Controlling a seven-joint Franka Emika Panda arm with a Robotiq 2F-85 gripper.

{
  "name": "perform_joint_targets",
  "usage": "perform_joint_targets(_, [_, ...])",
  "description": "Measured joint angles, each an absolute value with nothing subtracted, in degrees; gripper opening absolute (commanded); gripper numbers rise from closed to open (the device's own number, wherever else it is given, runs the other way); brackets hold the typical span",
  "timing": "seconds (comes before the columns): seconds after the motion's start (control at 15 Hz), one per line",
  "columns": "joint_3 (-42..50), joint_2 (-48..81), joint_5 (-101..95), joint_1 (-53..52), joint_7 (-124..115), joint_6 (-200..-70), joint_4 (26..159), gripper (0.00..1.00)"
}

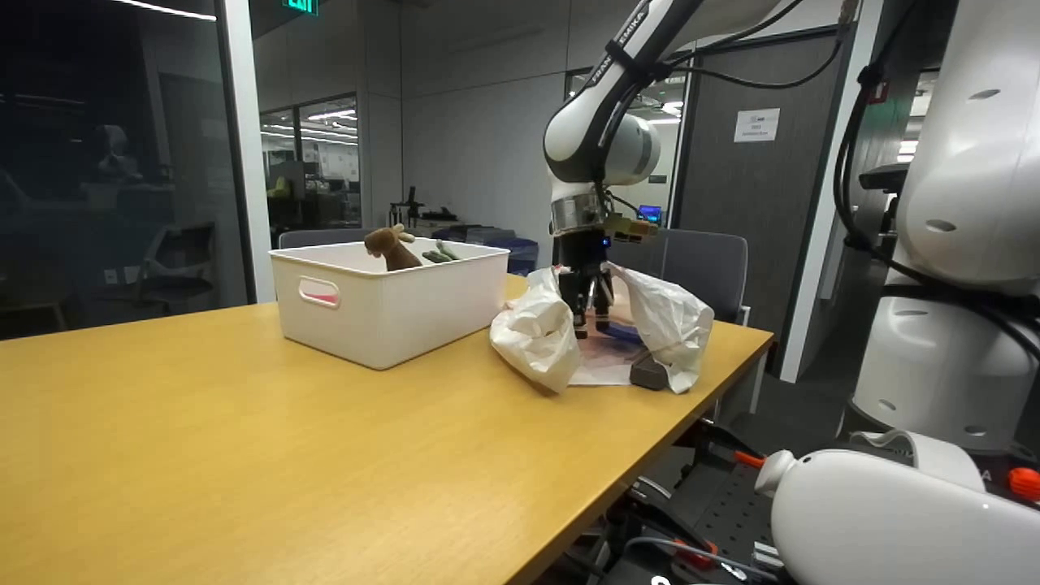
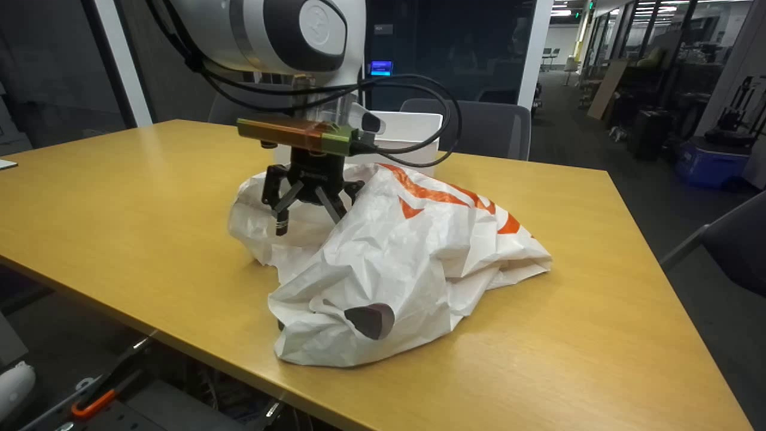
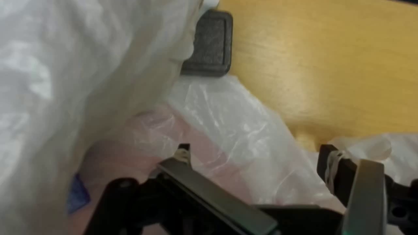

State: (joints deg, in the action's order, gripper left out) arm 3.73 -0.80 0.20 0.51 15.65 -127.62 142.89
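In an exterior view, the white bag (image 1: pixel 536 329) lies crumpled on the table (image 1: pixel 349 455), its mouth gaping, pinkish within. The gripper (image 1: pixel 591 325) points down into that mouth; a dark block (image 1: pixel 648 373) sits at its edge. The arm (image 1: pixel 583 134) reads FRAN and EMIKA either side of a strap (image 1: pixel 630 63); a green sign (image 1: pixel 301 6), cut by the frame, reads EXIT.

In an exterior view, orange print, too folded to read, crosses the bag's creased outside above a dark patch.

In the wrist view, the jaws stand wide apart over thin, shiny plastic.
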Motion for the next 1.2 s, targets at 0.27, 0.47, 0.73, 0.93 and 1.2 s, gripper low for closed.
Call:
perform_joint_targets(0.27, [3.74,2.83,-0.96,1.76,8.75,-139.7,142.95,1.0])
perform_joint_targets(0.47, [3.87,5.45,-8.05,2.02,0.97,-146.89,142.98,1.0])
perform_joint_targets(0.73, [4.86,7.7,-22.78,1.36,-11.11,-153.07,142.89,1.0])
perform_joint_targets(0.93, [6.71,8.33,-34.65,-0.23,-20.75,-154.69,142.55,1.0])
perform_joint_targets(1.2, [7.69,9.3,-44.5,-1.19,-29.29,-154.7,141.58,1.0])
